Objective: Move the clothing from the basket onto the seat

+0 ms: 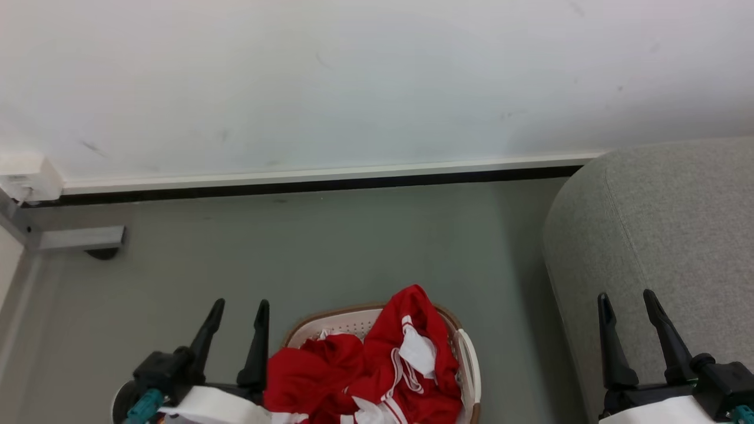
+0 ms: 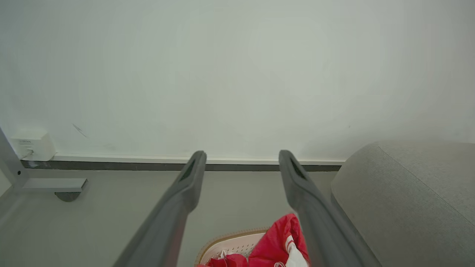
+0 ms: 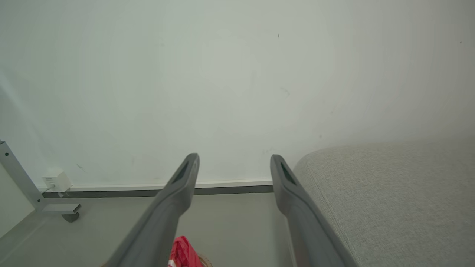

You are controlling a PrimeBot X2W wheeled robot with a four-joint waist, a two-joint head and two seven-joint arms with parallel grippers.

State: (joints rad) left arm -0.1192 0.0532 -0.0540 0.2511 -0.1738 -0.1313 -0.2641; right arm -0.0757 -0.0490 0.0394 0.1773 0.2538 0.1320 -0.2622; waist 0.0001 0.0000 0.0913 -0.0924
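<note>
Spread and empty: left claw (image 1: 241, 303), right claw (image 1: 625, 294). Clothes (image 1: 353, 371) heaped tangled in basket (image 1: 330, 315); grabbing one could drag the rest, or tip it, short of sofa (image 1: 665, 235).

Red clothing (image 1: 330, 371) with white stripes, white perforated basket (image 1: 347, 324) with brown rim, grey seat (image 1: 677, 235), white wall (image 1: 353, 88).

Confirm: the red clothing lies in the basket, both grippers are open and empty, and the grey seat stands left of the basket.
Wrong side: the head view shows the seat to the right of the basket. The clothing does lie in the basket, and the left gripper and right gripper are open and empty.
</note>
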